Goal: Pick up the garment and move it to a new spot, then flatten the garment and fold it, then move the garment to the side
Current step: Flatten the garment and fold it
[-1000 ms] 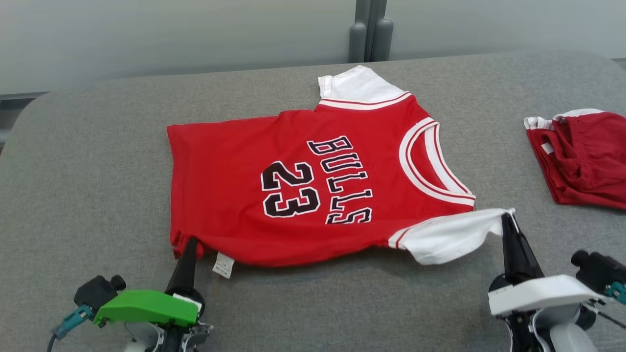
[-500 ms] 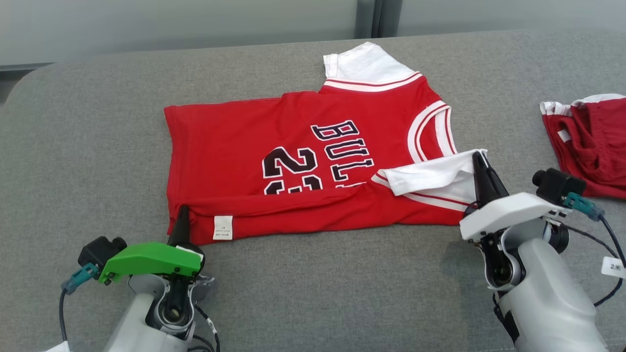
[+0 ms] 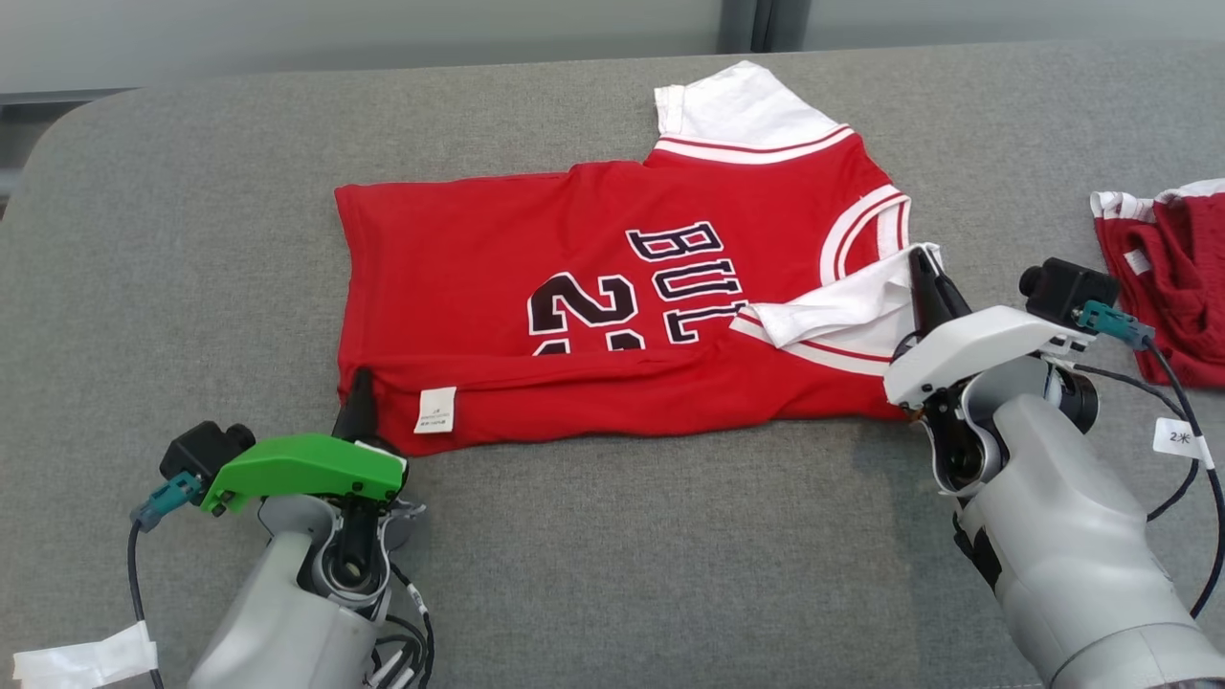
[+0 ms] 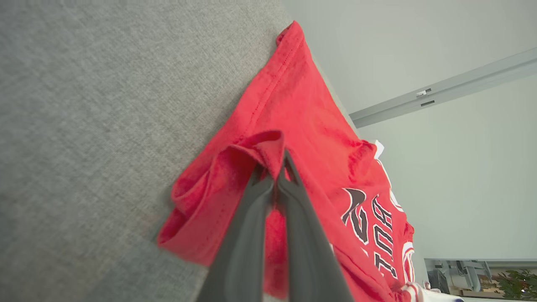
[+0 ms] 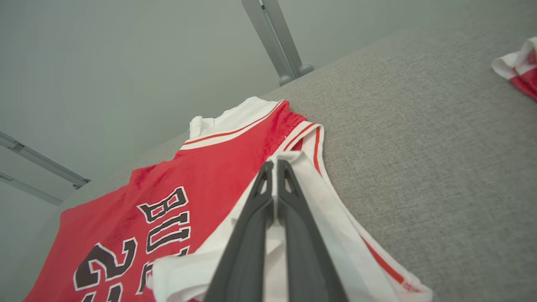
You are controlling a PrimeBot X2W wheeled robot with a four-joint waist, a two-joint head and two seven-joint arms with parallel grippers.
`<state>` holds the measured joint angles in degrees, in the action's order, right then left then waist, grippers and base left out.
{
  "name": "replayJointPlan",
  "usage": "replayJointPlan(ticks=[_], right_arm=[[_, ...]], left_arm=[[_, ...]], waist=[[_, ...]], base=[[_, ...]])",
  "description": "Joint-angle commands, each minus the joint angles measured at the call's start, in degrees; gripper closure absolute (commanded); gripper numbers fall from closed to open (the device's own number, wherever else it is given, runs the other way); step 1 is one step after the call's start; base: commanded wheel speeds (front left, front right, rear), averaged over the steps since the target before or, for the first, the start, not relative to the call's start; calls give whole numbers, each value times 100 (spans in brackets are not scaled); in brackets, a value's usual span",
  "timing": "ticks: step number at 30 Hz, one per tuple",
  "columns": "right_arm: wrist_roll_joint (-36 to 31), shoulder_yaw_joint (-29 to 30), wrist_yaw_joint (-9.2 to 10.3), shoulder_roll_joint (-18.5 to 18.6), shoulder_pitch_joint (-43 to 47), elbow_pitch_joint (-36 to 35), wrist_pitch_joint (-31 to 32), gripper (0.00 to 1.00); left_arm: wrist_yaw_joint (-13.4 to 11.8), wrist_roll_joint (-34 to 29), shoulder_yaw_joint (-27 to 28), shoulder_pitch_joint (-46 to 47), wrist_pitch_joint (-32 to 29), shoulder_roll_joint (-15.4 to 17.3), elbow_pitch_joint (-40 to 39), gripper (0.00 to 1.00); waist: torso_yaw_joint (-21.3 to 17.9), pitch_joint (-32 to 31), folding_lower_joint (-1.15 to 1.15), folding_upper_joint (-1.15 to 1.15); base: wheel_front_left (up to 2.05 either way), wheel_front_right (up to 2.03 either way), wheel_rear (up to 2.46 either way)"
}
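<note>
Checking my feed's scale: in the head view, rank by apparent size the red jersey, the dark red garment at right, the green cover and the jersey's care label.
1. red jersey
2. dark red garment, cropped by the frame
3. green cover, nearer the camera, so unsure against the garment
4. care label

We see left claw at lower left, fingers pressed together, pointing up view, pinching jersey at near corner. Left arm grey, rises from bottom edge, green cover over wrist. We see right claw at right, farther forward than left, fingers together, tips leaning slightly left, pinching jersey too. Right arm grey, slants in from lower right corner, white cover over wrist.
</note>
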<state>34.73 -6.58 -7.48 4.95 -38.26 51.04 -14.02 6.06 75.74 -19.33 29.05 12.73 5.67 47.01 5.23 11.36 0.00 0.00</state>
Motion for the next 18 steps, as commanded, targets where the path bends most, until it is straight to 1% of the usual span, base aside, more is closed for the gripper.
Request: replayJointPlan(ticks=[1,4,8,13,18], right_arm=[[78,-71,-2,23,-179,174,-40,0],[221,-224,-2,20,-427,433,-74,0],[404,-416,-2,10,-605,477,-94,0],[586,-601,-2,59,-676,297,-121,0],[552,-536,-2,235,-543,-273,-120,0]], left_arm=[[51,-42,-10,144,49,-22,56,0],[91,-92,-32,231,104,-48,41,0],[120,-108,-32,199,140,-61,-91,0],[141,-184,-34,-20,191,14,-289,0],[146,-313,88,-382,233,223,-713,0]], waist=[[21,18,0,0],[49,48,0,0],[74,61,0,0],[79,40,0,0],[55,-3,0,0]], base=[[0,0,0],[0,0,0],[0,0,0],[0,0,0],[0,0,0]])
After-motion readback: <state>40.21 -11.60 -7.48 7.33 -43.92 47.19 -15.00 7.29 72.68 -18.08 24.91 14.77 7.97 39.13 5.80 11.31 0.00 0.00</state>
